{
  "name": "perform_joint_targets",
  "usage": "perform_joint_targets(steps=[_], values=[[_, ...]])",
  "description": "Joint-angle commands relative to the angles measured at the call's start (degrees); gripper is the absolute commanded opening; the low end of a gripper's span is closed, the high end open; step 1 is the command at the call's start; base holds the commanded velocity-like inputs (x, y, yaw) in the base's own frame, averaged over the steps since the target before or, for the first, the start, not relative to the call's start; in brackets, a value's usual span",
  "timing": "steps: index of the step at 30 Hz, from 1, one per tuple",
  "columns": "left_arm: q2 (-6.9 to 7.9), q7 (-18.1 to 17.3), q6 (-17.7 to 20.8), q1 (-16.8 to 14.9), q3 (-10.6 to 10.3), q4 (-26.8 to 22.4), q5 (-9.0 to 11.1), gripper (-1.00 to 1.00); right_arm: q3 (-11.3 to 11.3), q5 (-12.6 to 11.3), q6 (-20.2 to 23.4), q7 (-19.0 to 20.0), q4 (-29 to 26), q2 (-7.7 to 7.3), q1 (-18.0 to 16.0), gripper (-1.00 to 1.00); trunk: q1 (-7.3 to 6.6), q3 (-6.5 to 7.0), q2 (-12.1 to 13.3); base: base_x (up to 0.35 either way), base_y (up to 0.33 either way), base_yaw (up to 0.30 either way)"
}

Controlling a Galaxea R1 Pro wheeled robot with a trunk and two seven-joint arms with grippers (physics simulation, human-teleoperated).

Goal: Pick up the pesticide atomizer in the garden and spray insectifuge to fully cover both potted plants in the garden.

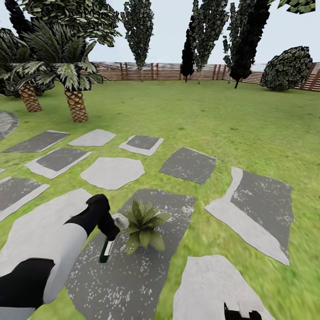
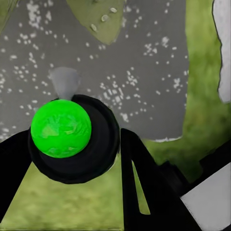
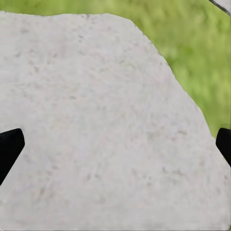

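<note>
Black jaws of the left gripper [image 2: 72,149] are clamped around the pesticide atomizer [image 1: 107,249], held bottom-down over a dark speckled paving slab [image 1: 133,275], its pale spray head just beside the leaves of a potted plant [image 1: 143,226] standing on that slab. Open lawn [image 1: 213,120] and scattered slabs stretch to the brown slat fence [image 1: 164,71]. Right gripper [image 3: 115,144] hangs over a pale slab [image 3: 96,120], jaws wide apart, holding nothing.

I saw two palms [image 1: 73,84] left of the round bush [image 1: 286,69], tall dark trees [image 1: 202,31] between them, and paving slabs [image 1: 189,165] nearer than the bush.
</note>
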Motion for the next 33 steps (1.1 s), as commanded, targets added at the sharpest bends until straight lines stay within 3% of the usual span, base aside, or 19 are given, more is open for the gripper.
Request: perform_joint_targets(steps=[1,7,13,18,23,27,33], values=[[-0.07,-0.73,0.44,-0.04,-0.60,-0.08,-0.63,-1.00,-0.30,0.61,-0.22,-0.27,0.12,0.00,-0.05,1.00,-0.04,-0.05,-0.02,-0.261,0.000,0.000],[-0.35,-2.61,0.27,-0.07,-2.42,-0.11,-2.51,-1.00,-0.26,0.61,-0.30,-0.37,0.22,0.10,-0.05,1.00,-0.04,-0.05,-0.02,-0.050,0.000,0.000],[-0.69,-4.77,0.50,-0.08,-2.34,-0.05,-4.23,-1.00,-0.26,0.53,-0.30,-0.47,0.22,0.35,-0.05,1.00,-0.04,-0.05,-0.02,-0.001,0.000,0.028],[-1.00,-6.50,0.52,0.08,-2.35,0.04,-4.19,-1.00,-0.26,0.53,-0.30,-0.45,0.23,0.27,-0.05,1.00,-0.04,-0.05,-0.02,0.062,-0.063,0.231],[-2.24,-6.54,0.58,0.50,-2.42,0.11,-4.27,-1.00,-0.26,0.53,-0.30,-0.45,0.15,0.26,-0.05,1.00,-0.04,-0.05,-0.02,0.166,-0.210,0.041],[-2.36,-6.59,0.64,0.60,-2.37,0.09,-4.28,-1.00,-0.26,0.53,-0.30,-0.45,0.18,0.26,-0.05,1.00,-0.04,-0.05,-0.02,0.091,-0.251,0.002],[-2.38,-6.61,0.70,0.64,-2.34,0.06,-4.21,-1.00,-0.26,0.56,-0.30,-0.53,0.22,0.35,-0.05,1.00,-0.04,-0.05,-0.02,-0.185,-0.221,0.137]])
